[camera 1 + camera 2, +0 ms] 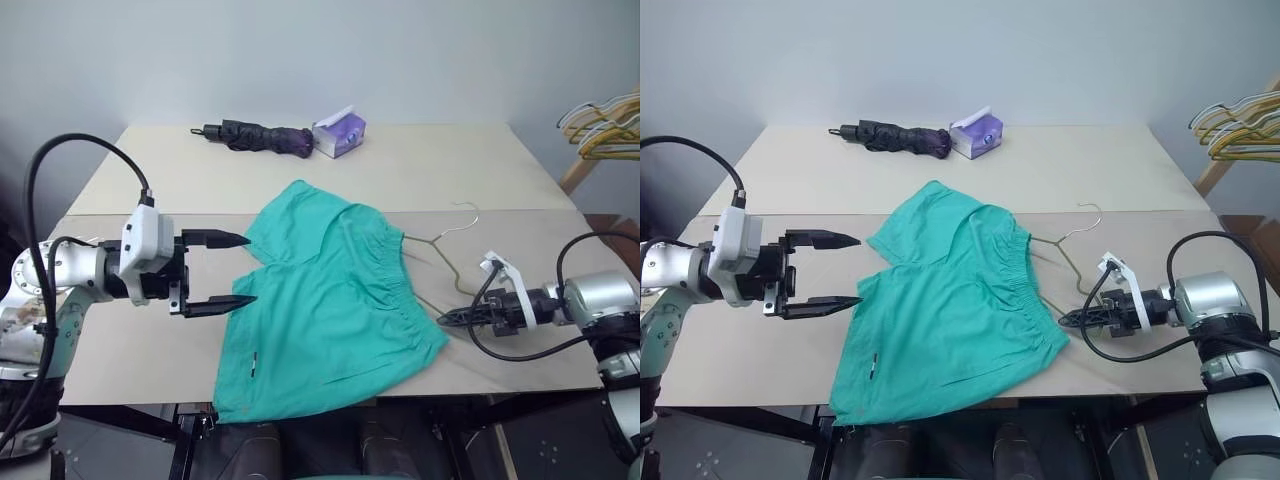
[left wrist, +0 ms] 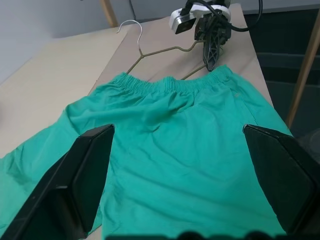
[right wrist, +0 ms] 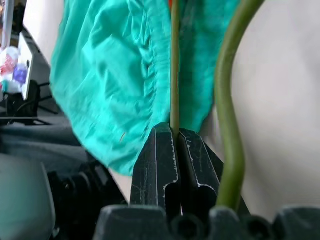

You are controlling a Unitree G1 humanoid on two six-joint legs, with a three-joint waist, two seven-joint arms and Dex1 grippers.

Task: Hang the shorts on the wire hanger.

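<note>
Between the left fingers: the shorts (image 1: 325, 300) lie spread flat on the table (image 1: 160, 170), their leg hems nearest the two black tips and their gathered waistband on the far side.
Left gripper (image 1: 232, 270): spread wide and empty, hovering at the leg edge of the fabric with one tip above the other; whether the lower tip touches the cloth is hard to make out.
Right gripper (image 1: 447, 317): clamped tight on the wire hanger (image 1: 447, 248), a thin olive strand running straight out from between the pressed-together fingers (image 3: 197, 165) in the right wrist view.
Beyond the right fingertips: the waistband corner of the shorts, just beside or touching the tips; the exact contact is unclear.
Hanger, visible part: the curved hook, one sloping arm and a stretch of the bottom bar show on bare table past the waistband.
Hanger, hidden part: the far part of the triangle disappears under the teal cloth.
Shorts, cut off: the lower leg hangs over the near table edge, its hem partly lost against the dark below.
Small marks: a tiny dark mark (image 1: 252, 366) sits near the hem.
Far beyond both grippers: a folded dark umbrella (image 1: 258, 136) and a small purple-and-white pack (image 1: 339, 132), well apart from the shorts.
Right margin: a bunch of pale hangers (image 1: 604, 125), cut off by the frame edge.
</note>
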